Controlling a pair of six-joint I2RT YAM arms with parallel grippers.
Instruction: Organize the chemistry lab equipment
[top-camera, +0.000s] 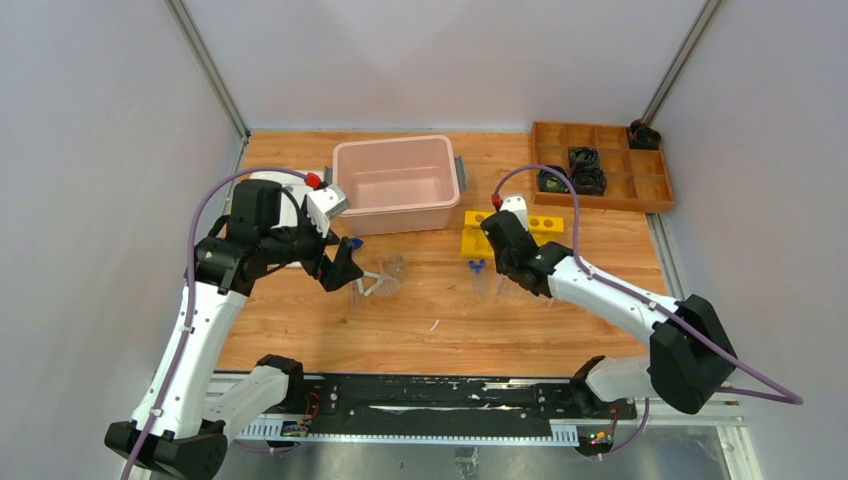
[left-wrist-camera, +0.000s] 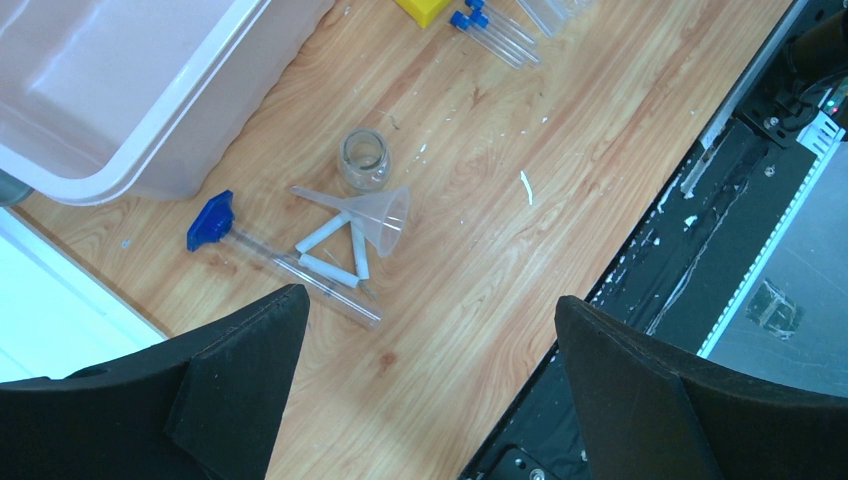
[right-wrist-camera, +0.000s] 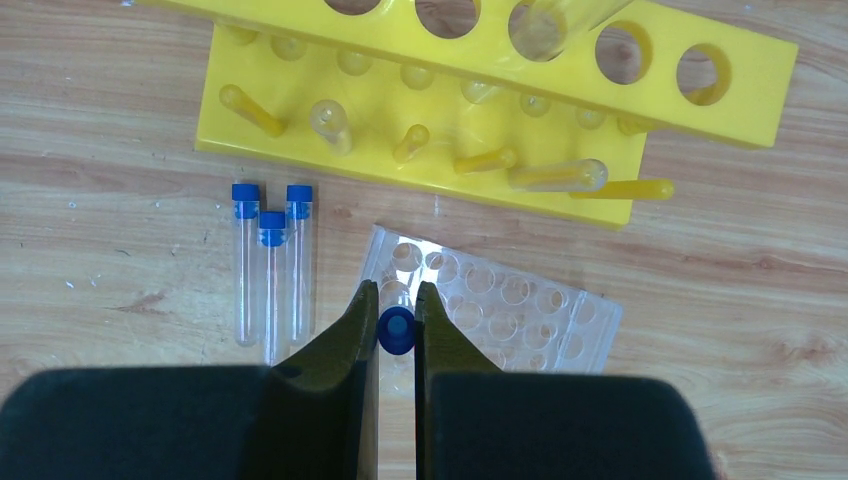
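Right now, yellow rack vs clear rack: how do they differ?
Colour: the yellow rack is opaque, the clear rack see-through. Holes: the yellow rack has one row of large holes, the clear rack several rows of small ones. Load: the yellow rack carries a clear tube in one hole; over the clear rack the right fingers pinch a blue-capped tube. Both sit on the wooden table.
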